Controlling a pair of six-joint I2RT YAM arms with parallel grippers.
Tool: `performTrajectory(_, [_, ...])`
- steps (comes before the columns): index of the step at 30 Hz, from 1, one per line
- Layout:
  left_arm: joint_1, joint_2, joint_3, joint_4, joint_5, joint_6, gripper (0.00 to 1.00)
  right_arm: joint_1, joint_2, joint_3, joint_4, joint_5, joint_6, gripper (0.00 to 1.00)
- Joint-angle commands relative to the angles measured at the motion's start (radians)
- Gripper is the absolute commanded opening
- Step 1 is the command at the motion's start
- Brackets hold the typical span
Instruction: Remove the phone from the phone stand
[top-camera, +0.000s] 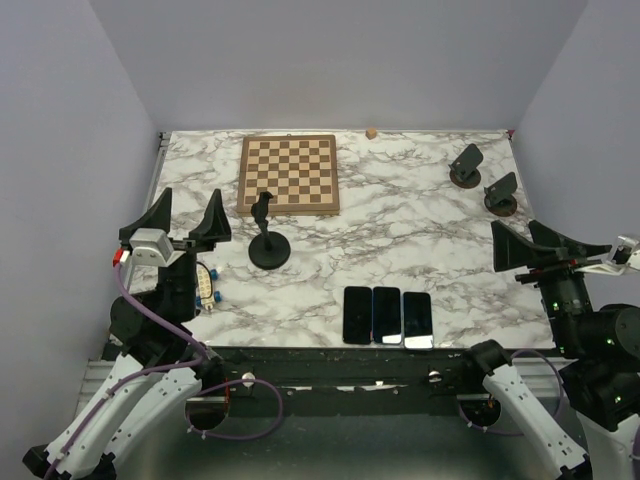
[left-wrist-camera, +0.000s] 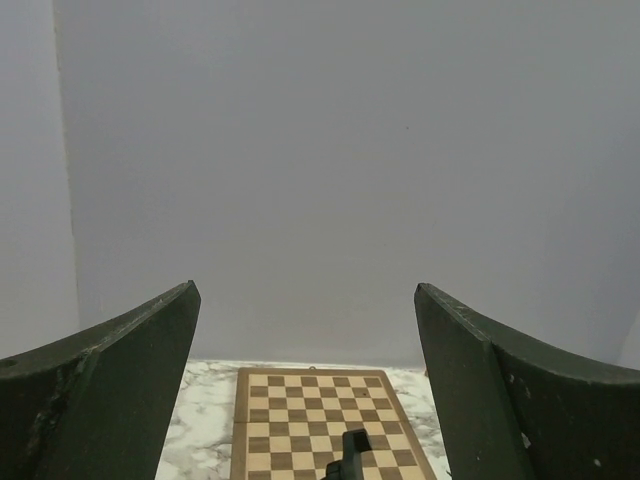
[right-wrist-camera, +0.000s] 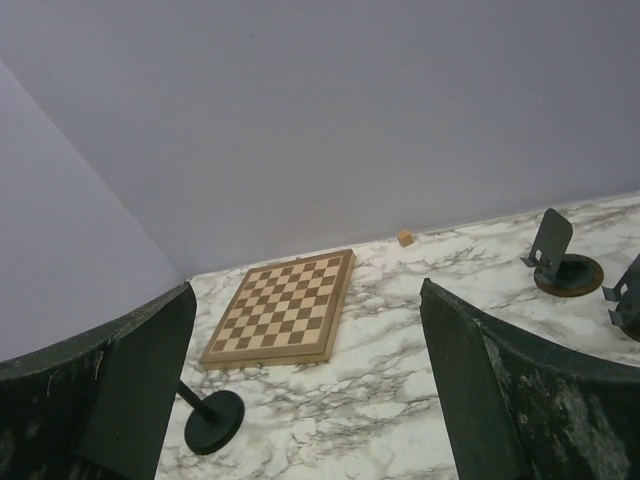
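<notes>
— The hands?
— The left hand (left-wrist-camera: 305, 290) is spread wide, grasping nothing, raised over the left side of the surface (top-camera: 420, 245). The right hand (right-wrist-camera: 305, 290) is released too, at the right edge.
— The phones?
— Three phones (top-camera: 387, 316) lie flat, side by side, at the near edge, between the hands and well apart from both. A black phone stand (top-camera: 268, 243) stands just right of the left hand, near the chessboard (top-camera: 288, 174).

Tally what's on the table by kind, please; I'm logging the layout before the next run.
Phones: 3
Phone stands: 3
Chessboard: 1
Small wooden cube: 1
Small blue-and-white item: 1
Total: 9
</notes>
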Motion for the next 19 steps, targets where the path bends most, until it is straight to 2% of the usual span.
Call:
performTrajectory(1, [-0.003, -0.011, -0.002, 0.033, -0.038, 0.019, 0.97, 0.005, -0.008, -0.028, 0.035, 0.038, -0.027, 1.00])
performTrajectory(8, [-0.003, -0.010, -0.004, 0.028, -0.029, 0.013, 0.96, 0.004, 0.001, -0.043, 0.072, 0.019, -0.024, 1.00])
performTrajectory(16, [-0.003, -0.001, -0.003, 0.028, -0.021, 0.005, 0.96, 0.004, 0.020, -0.031, 0.081, 0.117, -0.002, 1.00])
performTrajectory(19, [-0.003, 0.005, 0.010, 0.011, -0.021, -0.003, 0.96, 0.005, 0.026, -0.029, 0.080, 0.095, -0.006, 1.00])
